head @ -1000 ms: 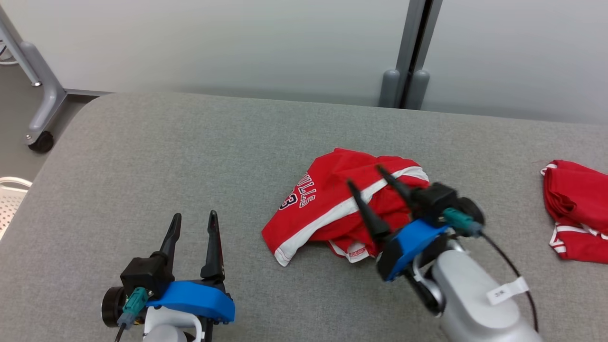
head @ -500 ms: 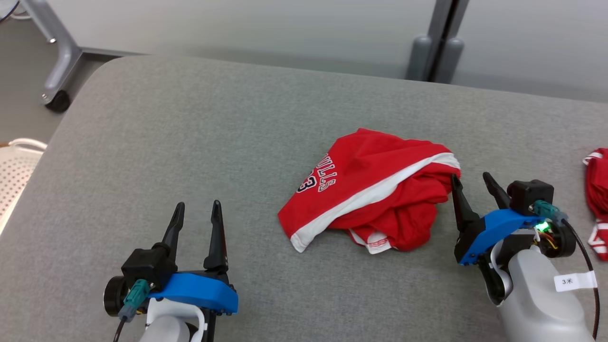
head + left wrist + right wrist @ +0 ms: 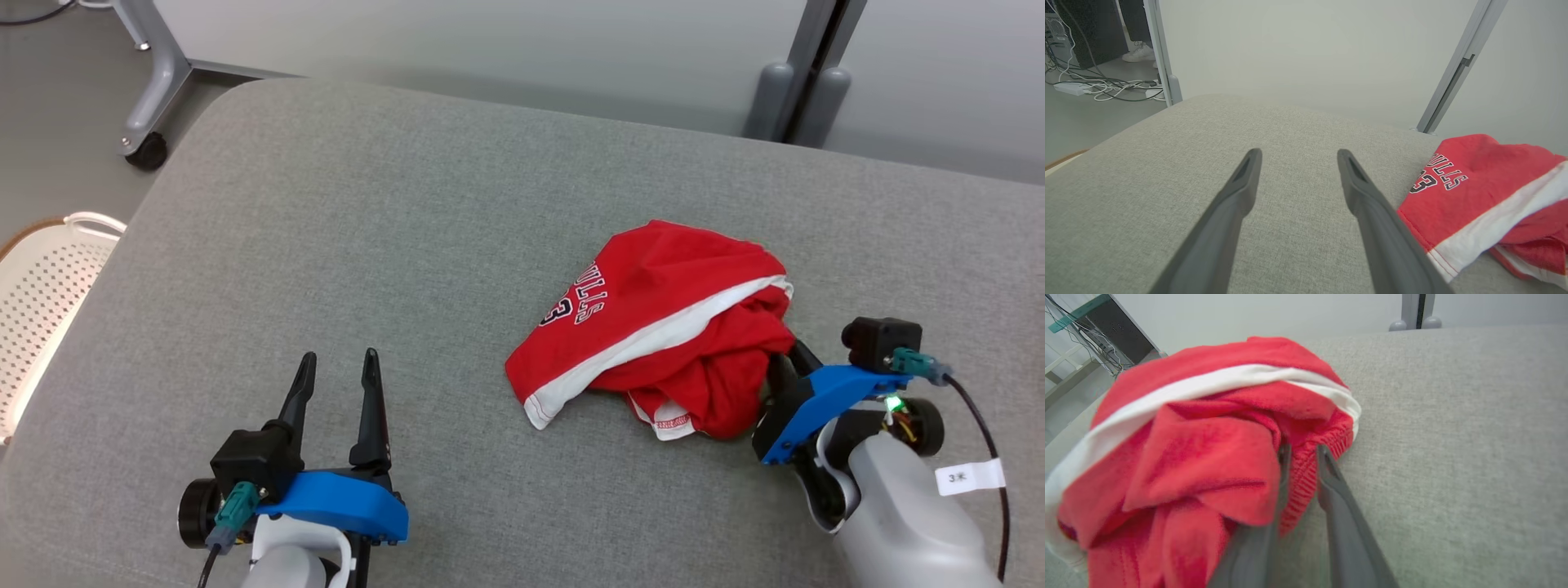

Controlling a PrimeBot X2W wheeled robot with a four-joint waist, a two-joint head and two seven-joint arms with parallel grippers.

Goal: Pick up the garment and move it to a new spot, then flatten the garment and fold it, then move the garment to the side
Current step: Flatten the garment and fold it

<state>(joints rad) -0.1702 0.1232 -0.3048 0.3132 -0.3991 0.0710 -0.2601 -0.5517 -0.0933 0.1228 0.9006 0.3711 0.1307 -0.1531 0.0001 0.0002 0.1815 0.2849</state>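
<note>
The crumpled red garment (image 3: 653, 318), a soft knit with a white band, lay right of centre on the grey woven tabletop (image 3: 367, 229). At its four-o'clock edge the right gripper (image 3: 1302, 451) pinched the ribbed hem between narrow fingers. A deeper bite before lifting would probably hold better. The left gripper (image 3: 339, 359), at eight o'clock, stood wide and empty.

The garment (image 3: 653, 318) lies on the table (image 3: 367, 220), right of centre. The left gripper (image 3: 340, 355) is at its 8 o'clock, well apart; the right gripper (image 3: 1303, 451) touches its 4 o'clock edge. A basket (image 3: 49, 269) stands beside the table at 9 o'clock.
</note>
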